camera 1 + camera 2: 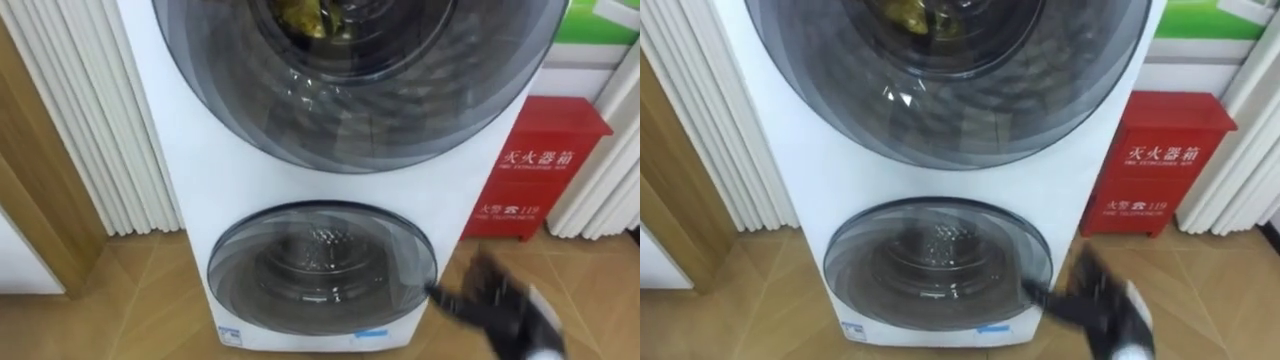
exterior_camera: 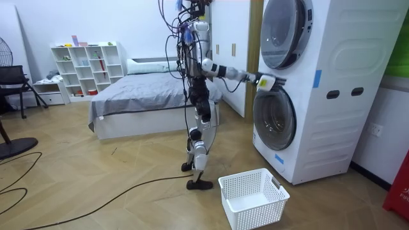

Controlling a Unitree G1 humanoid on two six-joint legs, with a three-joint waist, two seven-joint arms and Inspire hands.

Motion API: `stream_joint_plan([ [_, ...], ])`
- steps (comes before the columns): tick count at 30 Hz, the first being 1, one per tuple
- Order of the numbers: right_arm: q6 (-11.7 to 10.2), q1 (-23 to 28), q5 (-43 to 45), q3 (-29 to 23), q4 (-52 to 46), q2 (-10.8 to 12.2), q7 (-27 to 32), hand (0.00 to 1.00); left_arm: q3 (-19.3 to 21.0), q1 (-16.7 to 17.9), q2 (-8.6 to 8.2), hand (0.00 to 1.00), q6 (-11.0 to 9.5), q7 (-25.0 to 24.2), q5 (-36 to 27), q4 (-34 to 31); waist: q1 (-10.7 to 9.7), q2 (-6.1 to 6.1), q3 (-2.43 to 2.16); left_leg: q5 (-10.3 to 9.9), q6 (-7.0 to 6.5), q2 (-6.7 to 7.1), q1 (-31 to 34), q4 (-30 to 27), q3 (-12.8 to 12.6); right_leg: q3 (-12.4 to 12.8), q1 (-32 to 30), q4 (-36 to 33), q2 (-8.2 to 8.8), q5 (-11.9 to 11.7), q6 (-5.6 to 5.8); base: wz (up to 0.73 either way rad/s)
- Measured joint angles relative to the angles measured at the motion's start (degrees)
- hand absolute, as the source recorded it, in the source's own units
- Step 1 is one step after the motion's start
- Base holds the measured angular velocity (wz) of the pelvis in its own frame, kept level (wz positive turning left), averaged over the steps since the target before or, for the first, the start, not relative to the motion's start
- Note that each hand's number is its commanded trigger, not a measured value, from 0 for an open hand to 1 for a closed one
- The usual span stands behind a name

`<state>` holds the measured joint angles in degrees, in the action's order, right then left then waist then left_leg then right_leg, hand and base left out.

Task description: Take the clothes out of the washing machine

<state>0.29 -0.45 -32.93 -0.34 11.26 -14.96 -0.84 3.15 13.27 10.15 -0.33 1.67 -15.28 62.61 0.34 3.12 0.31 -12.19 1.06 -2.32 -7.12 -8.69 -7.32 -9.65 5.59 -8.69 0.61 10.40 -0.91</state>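
Clothes [image 1: 310, 18] show as a yellowish bundle behind the closed upper door [image 1: 380, 110] of the washing machine [image 1: 200, 170], and I see my right robot hand [image 1: 508, 305], fingers spread apart, just beside its lower door [image 1: 320, 265].

A cabinet [image 1: 545, 170] stands right of the washing machine [image 1: 200, 170], a basket [image 2: 252, 198] before it.
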Motion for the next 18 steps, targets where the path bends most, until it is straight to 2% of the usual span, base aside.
stream_joint_plan([
  [5, 0.04, -5.45, 1.95, -1.03, -1.61, -1.16, 3.00, 0.00, -0.08, 0.20, -0.09, 0.00, 0.26, -0.19, 0.19, -0.75, 0.45, 0.11, -0.02, 0.00, 0.00, 0.00, -0.51, 0.22, 0.24, 0.03, 0.31, -0.06, 0.02, 0.00, 0.00, -0.01],
  [9, 0.12, -7.20, 3.37, -1.02, -8.90, -2.54, 4.44, 0.00, -0.04, 0.30, -0.09, 0.00, 0.23, -0.10, 0.25, -0.82, 1.40, 0.18, -0.06, 0.00, 0.00, -0.03, 0.48, 0.28, 0.24, -0.01, -0.79, -0.08, -0.03, 0.00, 0.00, -0.03],
  [12, 0.43, -8.27, 3.88, -1.24, -10.88, -3.79, 5.54, 0.00, -0.03, 0.55, 0.08, 0.00, 0.25, -0.09, 0.38, -0.95, 1.60, 0.31, -0.15, 0.00, 0.00, -0.02, 0.49, 0.28, 0.53, -0.13, -0.70, -0.08, -0.02, 0.00, 0.00, 0.05],
  [18, 1.87, -11.19, 4.01, -1.45, -11.34, -3.95, 7.49, 0.00, 0.01, 1.23, 0.20, 0.00, 0.43, -0.26, 1.34, -1.31, 1.56, 0.30, -0.14, 0.00, 0.00, -0.03, 0.63, 0.28, 0.60, -0.48, -0.76, -0.09, 0.01, 0.00, 0.01, 0.01],
])
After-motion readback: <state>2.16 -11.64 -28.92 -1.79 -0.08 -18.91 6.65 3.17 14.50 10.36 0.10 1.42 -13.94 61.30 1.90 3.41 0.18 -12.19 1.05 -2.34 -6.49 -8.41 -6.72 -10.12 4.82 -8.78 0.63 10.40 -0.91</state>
